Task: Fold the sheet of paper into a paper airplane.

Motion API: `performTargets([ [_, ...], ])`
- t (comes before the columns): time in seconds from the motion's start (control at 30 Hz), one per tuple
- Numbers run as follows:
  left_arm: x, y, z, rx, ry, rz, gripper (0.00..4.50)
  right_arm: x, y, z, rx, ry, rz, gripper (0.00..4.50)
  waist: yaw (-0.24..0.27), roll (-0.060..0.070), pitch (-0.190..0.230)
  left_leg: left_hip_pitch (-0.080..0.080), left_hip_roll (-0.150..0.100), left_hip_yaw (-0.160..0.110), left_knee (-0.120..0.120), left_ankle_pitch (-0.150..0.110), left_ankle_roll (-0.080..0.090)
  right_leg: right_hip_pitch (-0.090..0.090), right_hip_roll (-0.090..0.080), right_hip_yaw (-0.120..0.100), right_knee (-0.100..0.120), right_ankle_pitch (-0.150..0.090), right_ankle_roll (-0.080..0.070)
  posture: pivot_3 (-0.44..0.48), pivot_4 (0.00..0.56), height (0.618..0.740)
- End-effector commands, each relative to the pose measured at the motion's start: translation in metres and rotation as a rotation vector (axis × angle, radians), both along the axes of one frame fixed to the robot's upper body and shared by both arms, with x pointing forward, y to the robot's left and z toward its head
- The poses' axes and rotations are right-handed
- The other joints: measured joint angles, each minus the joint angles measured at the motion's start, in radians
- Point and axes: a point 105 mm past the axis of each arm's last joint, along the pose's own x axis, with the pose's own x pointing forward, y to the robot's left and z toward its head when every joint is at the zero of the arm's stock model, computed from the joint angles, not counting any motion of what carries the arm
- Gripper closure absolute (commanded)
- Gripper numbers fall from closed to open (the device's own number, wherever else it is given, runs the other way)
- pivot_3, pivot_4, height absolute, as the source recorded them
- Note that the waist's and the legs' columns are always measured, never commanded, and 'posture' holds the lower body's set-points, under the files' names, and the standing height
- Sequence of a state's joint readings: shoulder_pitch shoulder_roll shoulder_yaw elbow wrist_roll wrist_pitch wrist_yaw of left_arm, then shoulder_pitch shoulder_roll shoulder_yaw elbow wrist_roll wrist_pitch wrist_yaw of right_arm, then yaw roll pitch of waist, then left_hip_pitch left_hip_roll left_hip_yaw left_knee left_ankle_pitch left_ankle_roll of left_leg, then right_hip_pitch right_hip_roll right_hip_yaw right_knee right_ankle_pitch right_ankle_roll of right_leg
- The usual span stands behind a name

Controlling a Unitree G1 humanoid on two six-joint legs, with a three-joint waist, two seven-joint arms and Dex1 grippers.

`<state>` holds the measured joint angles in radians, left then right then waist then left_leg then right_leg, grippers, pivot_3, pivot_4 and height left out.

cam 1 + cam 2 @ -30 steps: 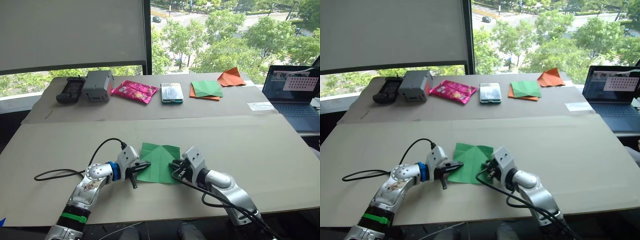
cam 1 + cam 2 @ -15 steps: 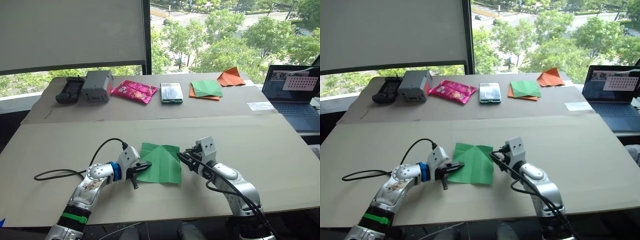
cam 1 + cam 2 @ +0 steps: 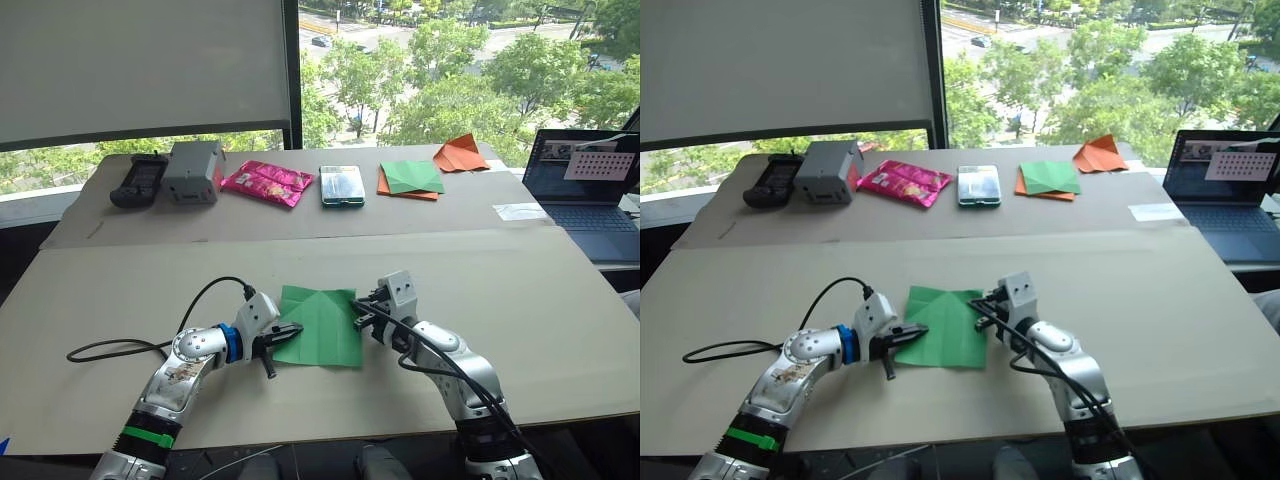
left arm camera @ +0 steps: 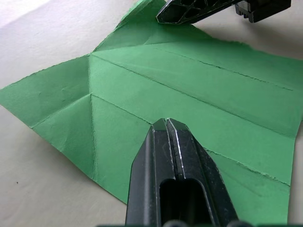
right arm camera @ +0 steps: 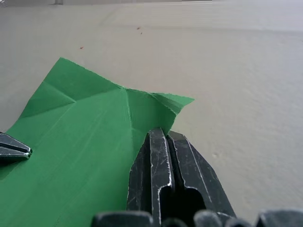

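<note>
A: Logging layout first. The thin bright green sheet of paper (image 3: 322, 327), creased, its two far corners opened out, lies flat on the beige cardboard tabletop (image 3: 500, 270) between the two arms.

B: Effector state?

A: Left gripper (image 4: 166, 124): black fingers pressed together, tips resting on the sheet's left margin, nothing pinched between them. Right gripper (image 5: 162, 133): fingers likewise closed, tip at the sheet's far-right corner, where a small flap is lifted off the table. Whether it touches that flap or sits just beside it, I cannot tell.

B: Risks from here?

A: Judgement only. One: the sheet is thin and the table smooth, so a sideways push from the right tip would likely slide the paper rather than fold it unless the left tip bears down firmly. Two: closed fingertips are narrow, and dragging one along a crease could tear it. Three: the raised corner may spring open, leaving the nose asymmetric and later folds skewed.

B: Progress?

A: Early. No dart shape yet.
</note>
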<state>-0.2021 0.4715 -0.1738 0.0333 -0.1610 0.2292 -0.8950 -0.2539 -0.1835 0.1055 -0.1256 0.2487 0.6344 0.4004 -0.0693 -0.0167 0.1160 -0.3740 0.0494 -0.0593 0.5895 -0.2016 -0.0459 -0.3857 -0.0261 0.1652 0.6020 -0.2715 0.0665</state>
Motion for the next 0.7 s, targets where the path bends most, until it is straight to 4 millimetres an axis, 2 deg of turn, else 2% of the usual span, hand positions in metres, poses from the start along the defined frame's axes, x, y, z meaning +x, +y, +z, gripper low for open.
performTargets([
  [0.03,-0.005,0.003,-0.007,0.022,0.036,0.002,4.50,-0.002,0.005,0.023,0.031,-0.101,0.041,4.47,0.000,0.000,0.000,0.000,0.000,0.000,0.000,0.000,0.000,0.000,0.000,0.000,0.000,0.000,0.000,0.000,0.150,0.740],
  [0.17,-0.006,0.006,0.000,0.006,0.037,0.007,4.50,-0.022,0.022,0.026,-0.046,-0.191,0.184,4.47,-0.001,0.000,0.000,0.000,0.000,0.000,0.000,0.000,0.000,0.000,0.000,0.000,0.000,0.000,0.000,0.000,0.150,0.740],
  [0.3,-0.006,0.013,0.011,-0.016,0.036,0.026,4.50,-0.038,0.033,0.025,-0.205,-0.325,0.299,4.47,-0.002,0.000,0.001,0.000,0.000,0.000,-0.001,0.000,0.000,-0.001,0.000,0.000,0.000,-0.001,-0.001,0.000,0.150,0.740],
  [0.43,-0.013,0.016,0.018,-0.035,0.051,0.014,4.50,-0.040,0.033,0.014,-0.385,-0.419,0.347,4.47,-0.002,-0.001,0.001,0.000,0.000,0.000,0.000,0.000,0.000,-0.002,0.000,0.000,0.000,-0.001,-0.001,0.000,0.150,0.740],
  [0.7,-0.018,0.021,0.026,-0.041,0.065,0.013,4.50,-0.049,0.041,-0.003,-0.481,-0.422,0.457,4.47,0.002,-0.004,0.003,0.000,0.000,0.000,0.000,0.000,0.000,-0.002,0.000,0.000,0.000,-0.001,-0.002,0.000,0.150,0.740],
])
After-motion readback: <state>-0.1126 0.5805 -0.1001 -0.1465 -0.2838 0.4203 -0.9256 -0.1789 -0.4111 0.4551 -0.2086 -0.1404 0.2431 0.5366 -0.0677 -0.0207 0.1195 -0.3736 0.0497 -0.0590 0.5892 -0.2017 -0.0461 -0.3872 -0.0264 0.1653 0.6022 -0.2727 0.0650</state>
